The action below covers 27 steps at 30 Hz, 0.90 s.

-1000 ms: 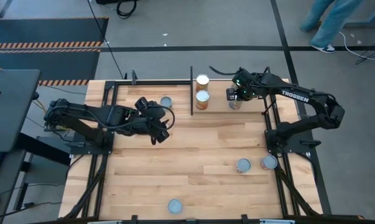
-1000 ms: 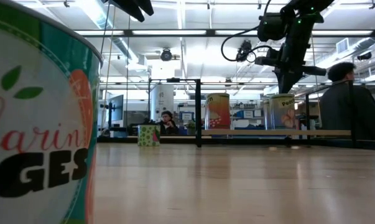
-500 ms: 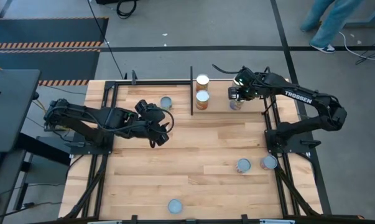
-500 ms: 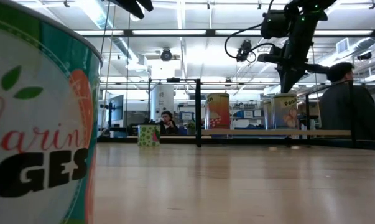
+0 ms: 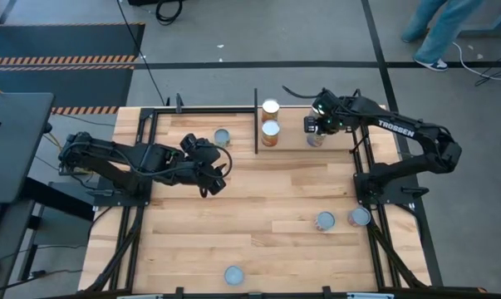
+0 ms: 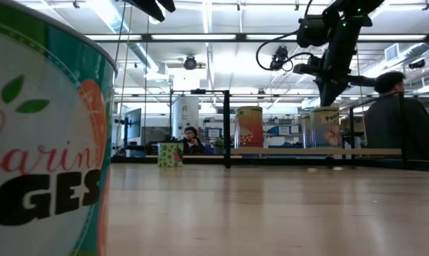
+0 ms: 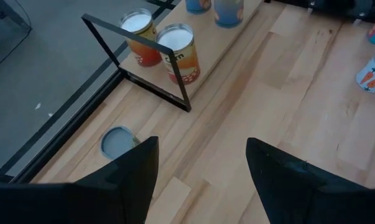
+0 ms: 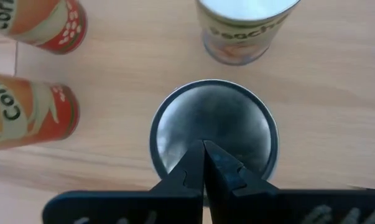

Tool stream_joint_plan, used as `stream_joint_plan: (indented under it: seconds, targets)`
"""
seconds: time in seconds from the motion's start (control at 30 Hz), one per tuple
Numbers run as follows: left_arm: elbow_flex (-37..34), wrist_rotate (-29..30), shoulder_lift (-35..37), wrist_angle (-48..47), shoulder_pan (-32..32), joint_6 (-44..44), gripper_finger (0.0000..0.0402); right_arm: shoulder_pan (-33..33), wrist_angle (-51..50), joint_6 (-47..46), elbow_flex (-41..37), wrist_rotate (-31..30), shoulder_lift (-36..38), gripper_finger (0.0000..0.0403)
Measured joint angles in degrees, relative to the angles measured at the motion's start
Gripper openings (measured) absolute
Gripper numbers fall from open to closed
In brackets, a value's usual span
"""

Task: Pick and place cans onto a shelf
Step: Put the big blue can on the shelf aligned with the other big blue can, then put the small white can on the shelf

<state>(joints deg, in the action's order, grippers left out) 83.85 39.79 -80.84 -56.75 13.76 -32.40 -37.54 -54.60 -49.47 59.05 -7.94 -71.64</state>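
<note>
Hovering over the low black-framed shelf with the light wooden board point(image 5: 293, 143) at the far edge of your pale wooden desk point(image 5: 267, 216), the right pincer point(image 8: 204, 163) has its two dark fingers pressed together, holding nothing, directly above the dark round-topped metal can point(image 8: 213, 127) standing on that board. You will find a peach-labelled can point(image 8: 246, 28) just beyond it and two orange-labelled, white-topped cans point(image 5: 270, 120) beside it on the same shelf. The left pincer point(image 7: 199, 180) waits spread wide over the desk's left middle, near a blue-grey-topped can point(image 5: 222, 136) standing off the shelf. Two more cans point(image 5: 341, 219) stand near the right edge and one point(image 5: 233, 275) at the front edge
</note>
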Motion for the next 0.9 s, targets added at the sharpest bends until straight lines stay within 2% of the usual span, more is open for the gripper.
stream_joint_plan:
  seconds: [0.67, 0.8, 0.9]
  targets:
    - [0.0, 0.0, 0.0, -0.04, -0.02, 0.08, 0.0247, -0.64, 0.16, 0.3, 0.07, -0.45, 0.09, 0.0008]
    - [0.0, 0.0, 0.0, -0.04, -0.02, 0.09, 0.0247, -0.28, 1.26, 0.57, 0.63, -0.81, 1.95, 0.0008]
    - [0.0, 0.0, 0.0, -0.04, -0.02, 0.11, 0.0247, 2.67, 1.52, 2.61, 3.26, -3.6, 4.5, 0.0008]
